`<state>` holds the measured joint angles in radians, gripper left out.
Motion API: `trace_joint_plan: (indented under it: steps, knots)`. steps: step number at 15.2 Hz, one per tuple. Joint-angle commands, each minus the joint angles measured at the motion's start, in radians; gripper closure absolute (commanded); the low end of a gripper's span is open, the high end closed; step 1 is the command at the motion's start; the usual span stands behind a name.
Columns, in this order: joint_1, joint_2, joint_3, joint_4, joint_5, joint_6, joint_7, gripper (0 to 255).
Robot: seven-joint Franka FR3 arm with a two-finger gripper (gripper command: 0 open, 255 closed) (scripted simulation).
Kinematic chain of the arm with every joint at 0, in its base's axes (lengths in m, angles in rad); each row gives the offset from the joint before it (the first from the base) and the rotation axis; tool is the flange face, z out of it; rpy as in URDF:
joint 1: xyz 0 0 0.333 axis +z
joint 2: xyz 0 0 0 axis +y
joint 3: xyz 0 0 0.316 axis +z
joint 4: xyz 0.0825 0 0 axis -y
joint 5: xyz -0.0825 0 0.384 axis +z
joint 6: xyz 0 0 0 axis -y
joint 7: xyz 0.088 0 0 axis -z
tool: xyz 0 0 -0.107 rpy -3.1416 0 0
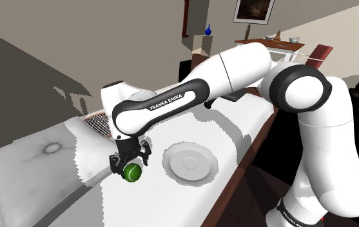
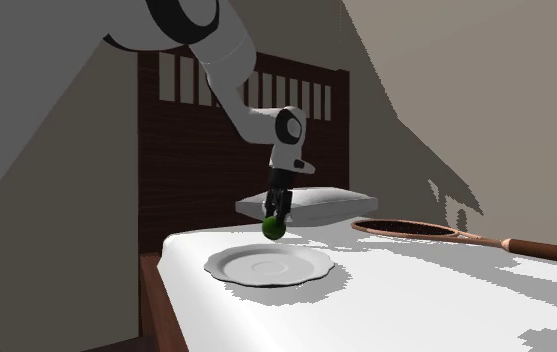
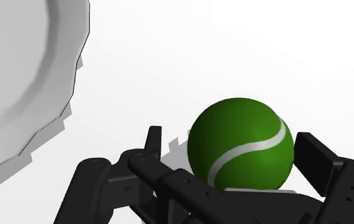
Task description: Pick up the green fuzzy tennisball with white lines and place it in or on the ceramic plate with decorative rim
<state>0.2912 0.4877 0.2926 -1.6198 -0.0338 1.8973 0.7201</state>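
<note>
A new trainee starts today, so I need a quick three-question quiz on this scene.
1. True or false: the green tennis ball already lies on the white plate.
2. What lies on the bed beside the pillow? A) racket B) shoe C) book
3. Fill in: the claw clasps the ____.
Key: 1 false; 2 A; 3 green tennis ball.
</note>
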Motion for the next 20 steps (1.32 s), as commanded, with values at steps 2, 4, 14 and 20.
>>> trace_joint_plan:
  steps: [2,4,14,20]
  knots:
    - [-0.002,0.000,-0.002,-0.006,-0.001,-0.002,0.000,0]
    - [-0.002,0.001,-0.002,-0.005,-0.001,-0.002,0.000,255]
    - [-0.003,-0.005,-0.001,0.000,0.000,-0.013,0.000,255]
    - [-0.005,-0.034,0.003,0.039,0.008,-0.080,0.000,255]
